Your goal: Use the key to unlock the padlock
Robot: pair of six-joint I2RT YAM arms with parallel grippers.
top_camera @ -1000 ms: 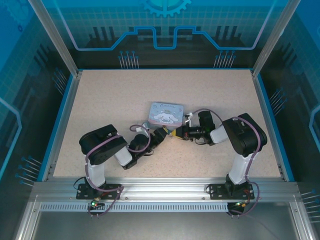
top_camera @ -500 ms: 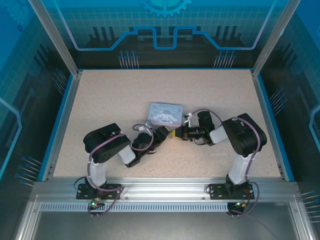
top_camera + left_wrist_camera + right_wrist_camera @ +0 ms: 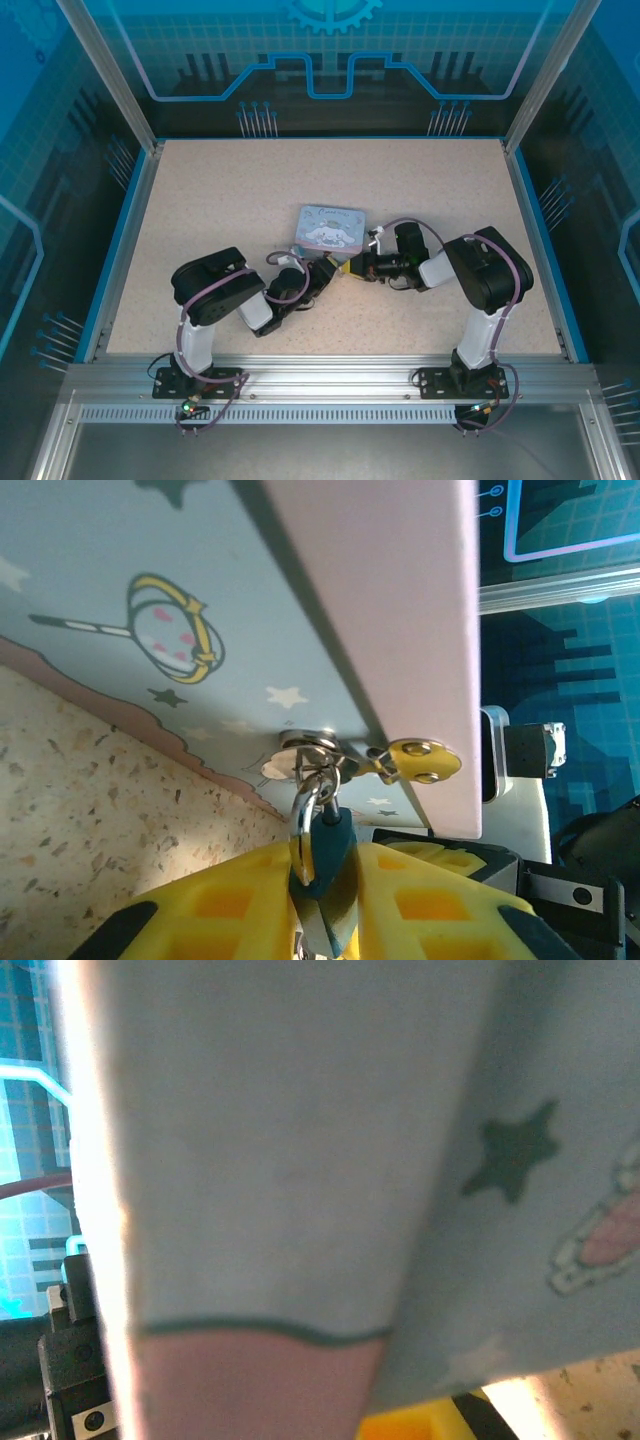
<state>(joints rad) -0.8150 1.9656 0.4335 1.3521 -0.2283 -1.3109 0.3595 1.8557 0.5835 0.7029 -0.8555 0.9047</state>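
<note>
Left gripper (image 3: 322, 892) is clamping the teal padlock (image 3: 330, 848) between yellow waffle-moulded fingers (image 3: 220, 900). The padlock's metal shackle (image 3: 303, 810) is hanging through the hasp (image 3: 310, 745) of a light-blue cartoon tin (image 3: 150, 600). Right gripper (image 3: 350, 268) is sitting just beside it; I cannot tell how far it is open. A speckled beige surface (image 3: 230, 200) is carrying the tin between blue printed walls (image 3: 60, 200).

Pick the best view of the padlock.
Left wrist: the padlock hangs close-up from the latch of the tin, pinched in the left gripper. From top external it is too small to tell; right wrist is blurred.
</note>
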